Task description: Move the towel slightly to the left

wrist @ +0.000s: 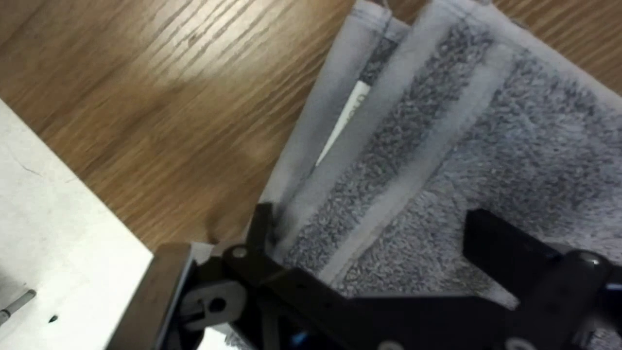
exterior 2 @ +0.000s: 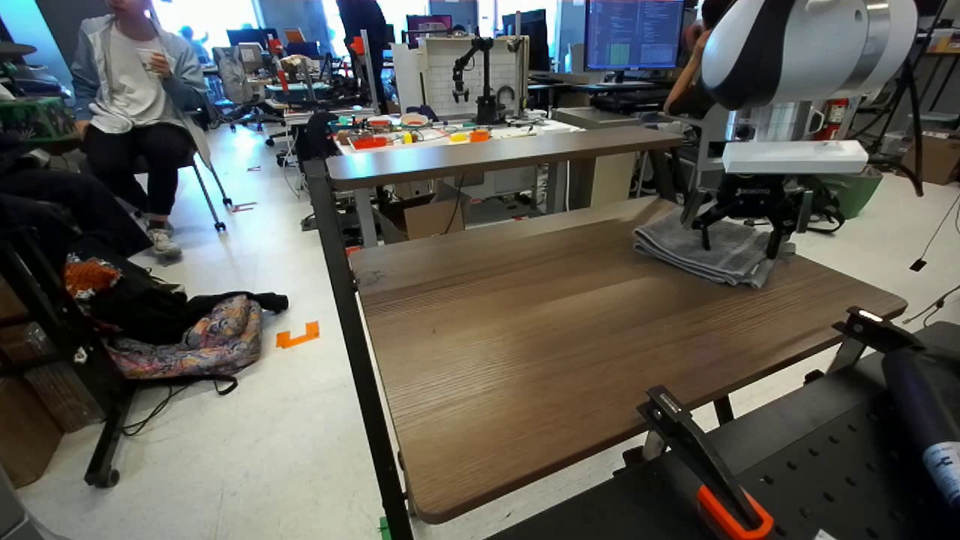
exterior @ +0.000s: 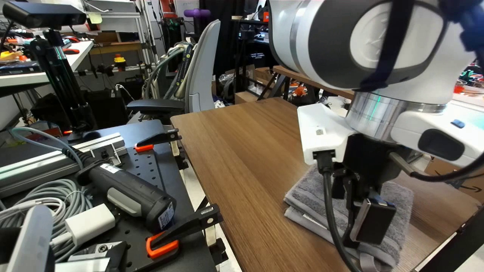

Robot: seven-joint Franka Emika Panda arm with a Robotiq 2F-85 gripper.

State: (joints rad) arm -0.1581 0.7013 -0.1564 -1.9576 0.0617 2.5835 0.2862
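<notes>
A folded grey towel (exterior: 310,194) lies on the brown wooden table. In an exterior view it sits at the table's far right part (exterior 2: 675,246). In the wrist view the towel (wrist: 525,141) fills the right side, with its layered edge and a white label (wrist: 342,121) facing the bare wood. My gripper (exterior 2: 739,244) is low over the towel, pointing down, with its fingers apart. In the wrist view the gripper (wrist: 369,216) has one finger at the towel's layered edge and the other over the top. I cannot tell whether the fingertips press on the cloth.
The wooden table (exterior 2: 525,337) extends away from the towel. Black clamps with orange grips (exterior: 162,245) hold the table's edge beside a black perforated cart (exterior: 143,166) with cables and a tool. A black post (exterior 2: 352,337) stands at the table's end. A raised wooden shelf (exterior 2: 510,154) runs behind.
</notes>
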